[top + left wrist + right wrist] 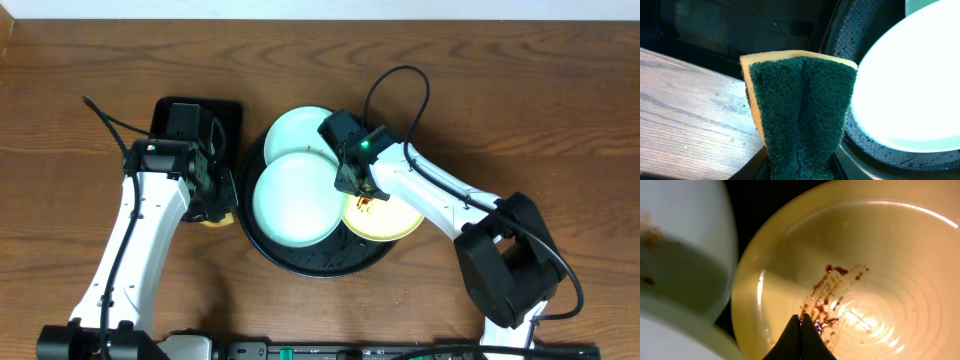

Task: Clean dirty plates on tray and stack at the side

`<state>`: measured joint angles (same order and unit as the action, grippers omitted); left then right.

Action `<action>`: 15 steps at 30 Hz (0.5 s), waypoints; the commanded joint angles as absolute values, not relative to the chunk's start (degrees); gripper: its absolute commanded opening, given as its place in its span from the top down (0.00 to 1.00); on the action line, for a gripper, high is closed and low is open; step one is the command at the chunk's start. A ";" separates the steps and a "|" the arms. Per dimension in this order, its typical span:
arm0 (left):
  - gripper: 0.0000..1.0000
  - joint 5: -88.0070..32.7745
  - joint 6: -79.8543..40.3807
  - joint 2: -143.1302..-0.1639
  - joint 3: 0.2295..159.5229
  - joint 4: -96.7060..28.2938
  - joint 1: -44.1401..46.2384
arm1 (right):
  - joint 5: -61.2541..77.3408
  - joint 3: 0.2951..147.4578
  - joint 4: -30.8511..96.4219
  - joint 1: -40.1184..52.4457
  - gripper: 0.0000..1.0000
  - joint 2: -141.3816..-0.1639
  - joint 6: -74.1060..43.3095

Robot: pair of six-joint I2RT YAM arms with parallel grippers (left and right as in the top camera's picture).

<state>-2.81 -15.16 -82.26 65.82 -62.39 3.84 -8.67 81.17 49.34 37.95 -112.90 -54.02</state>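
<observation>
With the right gripper (801,330) shut empty over the smear (827,297) on the yellow plate (392,222) at 4 o'clock on the tray (300,264), we should pin its rim before the left gripper (212,200), clamping the sponge (800,110) at 9 o'clock, scrubs.

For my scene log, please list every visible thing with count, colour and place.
Round glossy black tray with raised rim: one, black, table centre.
Small round mint-green plates: two, pale green, on that tray, front and rear.
Small round yellow plate: one, pale yellow, brown smears, tray's right side.
Rectangular black tray: one, black, rear left of the round tray.
Yellow sponge with green scouring face: one, in left fingers.
Wooden table: one, brown.
Left fingers: part open, holding sponge, at tray's left rim.
Right fingers: shut, over yellow plate.
</observation>
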 commanded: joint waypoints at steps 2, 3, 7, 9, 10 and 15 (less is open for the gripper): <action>0.69 -2.11 -14.83 -82.37 66.54 -62.59 3.55 | -10.57 80.77 49.06 37.52 0.98 -113.25 -54.83; 0.69 -2.11 -14.81 -82.37 66.57 -62.61 3.55 | -10.50 80.77 49.08 37.52 0.99 -113.25 -54.83; 0.69 -2.11 -14.83 -82.37 66.57 -62.57 3.55 | -9.39 80.77 49.08 37.58 0.85 -113.25 -54.81; 0.69 -2.11 -14.83 -82.37 66.57 -62.54 3.55 | -7.38 80.77 49.01 37.67 0.55 -113.25 -54.33; 0.69 -2.11 -14.83 -82.37 66.57 -62.54 3.55 | -6.22 80.77 48.97 37.80 0.44 -113.25 -54.17; 0.69 -2.09 -14.81 -82.37 66.54 -62.43 3.55 | -2.68 80.77 47.59 39.18 0.29 -113.25 -51.55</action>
<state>-2.81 -15.16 -82.26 65.82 -62.37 3.84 -5.08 81.14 47.88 38.20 -112.90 -53.04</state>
